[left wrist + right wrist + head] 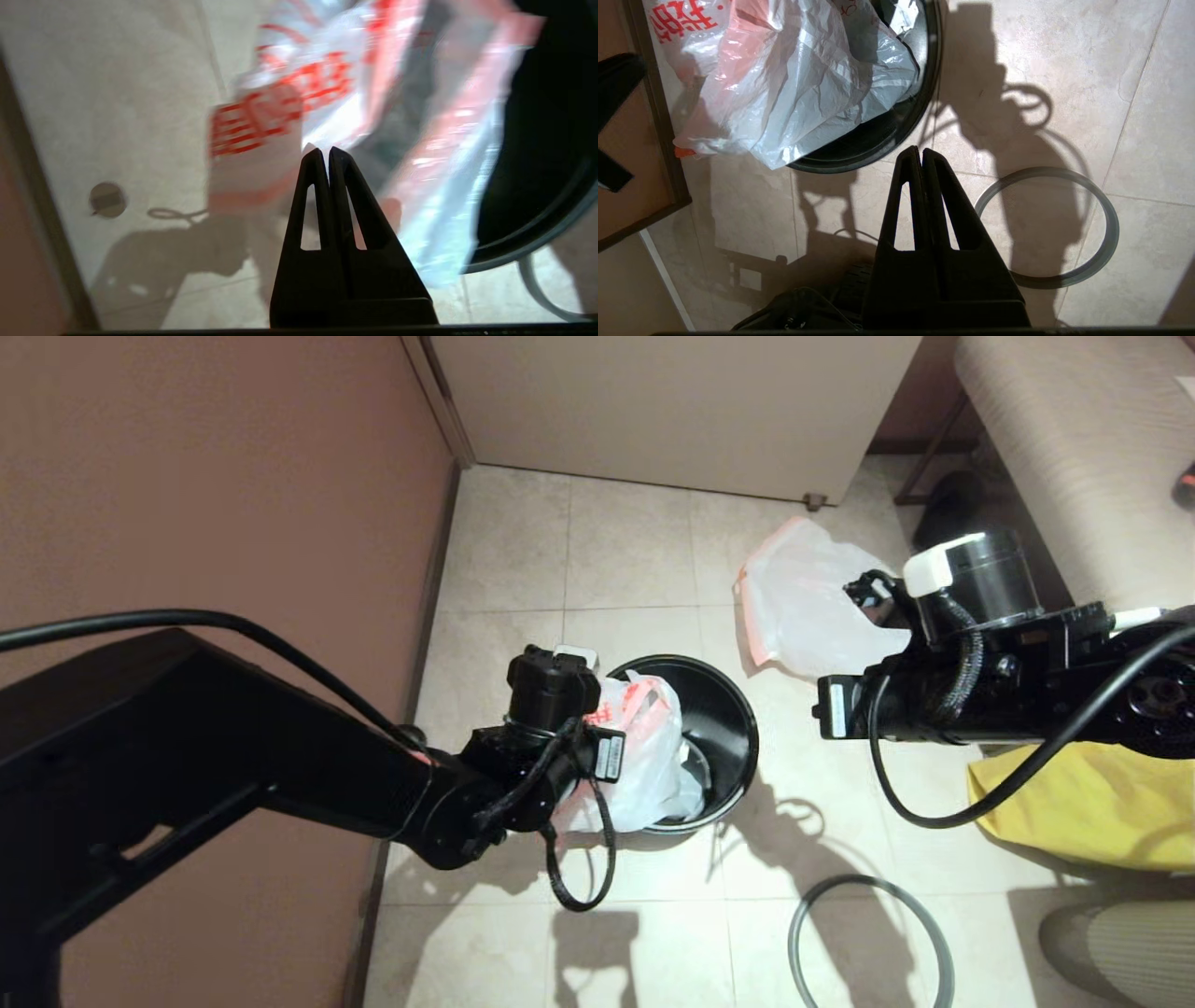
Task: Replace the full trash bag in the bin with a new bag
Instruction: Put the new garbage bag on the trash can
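**A thin, floppy bag, half in the bin**

The full trash bag (644, 747) sits in the middle of the head view. It is white, with a pink edge and red writing. Part of it hangs inside the bin (728, 728) and part spills over the bin's left rim onto the floor. The left gripper (325, 151) has its two fingers pressed together on nothing, above this bag, near the red writing.

The bag looks soft and crinkly. It will not keep its shape. It is probably slippery too, so a small pinch could slide off. The pink edge looks like the best place to grab, because pulling there should lift the bag out of the bin.

The right gripper (920, 154) has its fingers together and holds nothing. In its own view it hangs over the floor, between the bin and the grey hoop (868, 943).

The new bag (812, 607) lies on the floor in the upper right of the head view, apart from the bin. The grey hoop lies at the bottom, right of the middle.
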Robot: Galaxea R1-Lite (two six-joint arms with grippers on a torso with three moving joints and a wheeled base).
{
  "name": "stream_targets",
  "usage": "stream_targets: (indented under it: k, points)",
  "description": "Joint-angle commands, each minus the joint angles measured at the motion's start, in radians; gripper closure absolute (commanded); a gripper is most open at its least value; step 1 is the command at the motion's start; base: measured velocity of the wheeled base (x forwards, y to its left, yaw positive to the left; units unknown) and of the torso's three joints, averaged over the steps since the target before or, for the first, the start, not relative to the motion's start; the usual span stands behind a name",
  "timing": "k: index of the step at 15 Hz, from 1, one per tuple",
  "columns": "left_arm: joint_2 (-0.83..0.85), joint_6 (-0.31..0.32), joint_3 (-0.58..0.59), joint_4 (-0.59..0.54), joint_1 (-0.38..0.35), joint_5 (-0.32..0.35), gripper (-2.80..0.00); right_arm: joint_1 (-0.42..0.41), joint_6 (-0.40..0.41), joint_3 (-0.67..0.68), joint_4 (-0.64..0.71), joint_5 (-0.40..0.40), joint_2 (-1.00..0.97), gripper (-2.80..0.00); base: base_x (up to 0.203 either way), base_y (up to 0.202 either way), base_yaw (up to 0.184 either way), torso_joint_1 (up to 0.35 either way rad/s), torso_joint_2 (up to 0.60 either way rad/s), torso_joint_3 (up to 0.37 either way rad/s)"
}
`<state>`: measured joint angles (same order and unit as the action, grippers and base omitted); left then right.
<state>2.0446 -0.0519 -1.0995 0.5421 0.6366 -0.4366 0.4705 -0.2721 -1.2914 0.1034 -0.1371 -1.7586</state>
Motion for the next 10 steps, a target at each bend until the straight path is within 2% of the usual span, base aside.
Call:
stream_targets:
  k: [1, 3, 6, 8, 10]
  points:
    - [-0.118, -0.002, 0.069, -0.007, -0.068, 0.02, 0.0, 0.047, -0.001, -0.043, 0.002, -0.025, -0.063, 0.0, 0.0, 0.0, 0.0, 0.0, 0.0, 0.0]
    - [-0.189, -0.004, 0.093, -0.063, -0.108, 0.116, 0.0, 0.096, -0.001, -0.148, 0.033, -0.078, -0.153, 0.0, 0.0, 0.0, 0.0, 0.0, 0.0, 0.0]
    - [-0.29, -0.01, 0.132, -0.15, -0.205, 0.401, 0.0, 0.156, -0.019, -0.416, 0.151, -0.162, -0.297, 0.0, 0.0, 0.0, 0.0, 0.0, 0.0, 0.0]
    - [-0.326, -0.005, 0.118, -0.303, -0.277, 0.546, 0.0, 0.195, -0.042, -0.643, 0.282, -0.226, -0.408, 0.0, 0.0, 0.0, 0.0, 0.0, 0.0, 0.0]
    - [-0.305, 0.017, 0.114, -0.321, -0.307, 0.567, 0.0, 0.267, -0.056, -0.718, 0.371, -0.295, -0.489, 0.0, 0.0, 0.0, 0.0, 0.0, 0.0, 0.0]
